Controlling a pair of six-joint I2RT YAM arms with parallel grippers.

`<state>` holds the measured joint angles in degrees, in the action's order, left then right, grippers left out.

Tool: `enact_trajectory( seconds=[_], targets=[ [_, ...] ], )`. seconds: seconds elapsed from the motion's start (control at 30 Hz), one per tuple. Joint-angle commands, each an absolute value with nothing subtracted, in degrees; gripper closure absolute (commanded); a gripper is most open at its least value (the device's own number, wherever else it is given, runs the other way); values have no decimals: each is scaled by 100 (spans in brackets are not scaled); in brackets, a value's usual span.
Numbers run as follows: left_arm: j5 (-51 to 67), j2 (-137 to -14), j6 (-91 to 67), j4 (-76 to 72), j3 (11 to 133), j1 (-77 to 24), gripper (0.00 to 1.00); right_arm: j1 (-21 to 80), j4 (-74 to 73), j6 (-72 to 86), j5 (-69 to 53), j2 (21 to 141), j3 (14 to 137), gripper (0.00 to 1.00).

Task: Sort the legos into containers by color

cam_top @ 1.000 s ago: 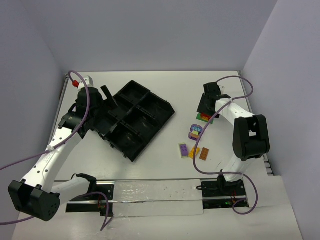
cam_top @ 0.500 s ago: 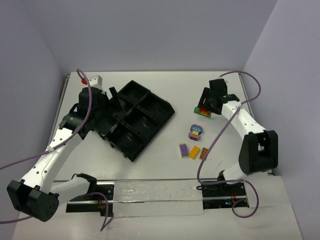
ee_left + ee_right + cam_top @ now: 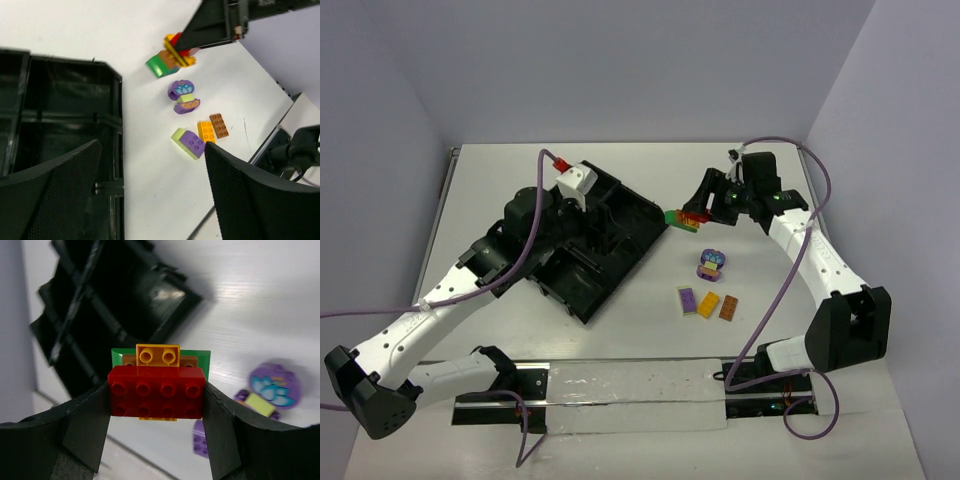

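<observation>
**Right arm clamped on brick stack beside tray; left arm open over tray**

Right arm: the forearm is stretched from the elbow at the table's right side up toward the far edge, with the wrist turned leftward. The right gripper (image 3: 156, 407) is closed on the brick stack (image 3: 685, 217), its fingers (image 3: 85, 415) pressed against the two ends of the red brick (image 3: 156, 392). Behind the red brick an orange-yellow brick (image 3: 157, 355) and a green plate (image 3: 201, 359) are seen, joined into the same stack (a brown layer shows between them). The stack is held just beside the right corner of the black divided tray (image 3: 642, 203), apart from it and apparently off the table (image 3: 640, 335).

Left arm: it is extended diagonally from the near left base toward the middle of the table, with the wrist above the tray. The left gripper (image 3: 152, 200) is spread wide with nothing between its fingers; one finger is seen over a tray compartment, the other over bare table.

Loose legos: a rounded purple piece (image 3: 711, 264) lies near the held stack, toward the arm bases. Nearer still, a purple brick (image 3: 688, 299), an orange-yellow loose brick (image 3: 709, 305) and a brown brick (image 3: 729, 307) lie side by side. A lime brick (image 3: 178, 135) is seen touching the purple one. No lego is seen in the visible tray compartments.
</observation>
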<state>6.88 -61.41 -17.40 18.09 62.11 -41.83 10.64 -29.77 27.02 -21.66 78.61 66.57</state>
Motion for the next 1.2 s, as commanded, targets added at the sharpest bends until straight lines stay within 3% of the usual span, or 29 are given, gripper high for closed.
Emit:
enact_trajectory(
  seconds=[0.0,0.2,0.57,0.97,1.17],
  targets=[
    [1167,-6159,-1120,1075,6143,-4340,12,1178,-2584,2934,-3574,7708,6943,48],
    [1245,-6030,-657,385,5582,-4704,9,1178,-2309,3175,-4329,7611,6668,48],
    [125,-6599,-32,101,5650,-5142,5,1187,-1696,3729,-5135,7522,6310,48],
    [435,-7191,583,-527,5851,-5150,4,1255,-1760,3733,-5254,7409,6379,47],
    [721,-7426,576,-707,5959,-5150,9,1270,-1716,3753,-5289,7378,6324,47]
  ],
)
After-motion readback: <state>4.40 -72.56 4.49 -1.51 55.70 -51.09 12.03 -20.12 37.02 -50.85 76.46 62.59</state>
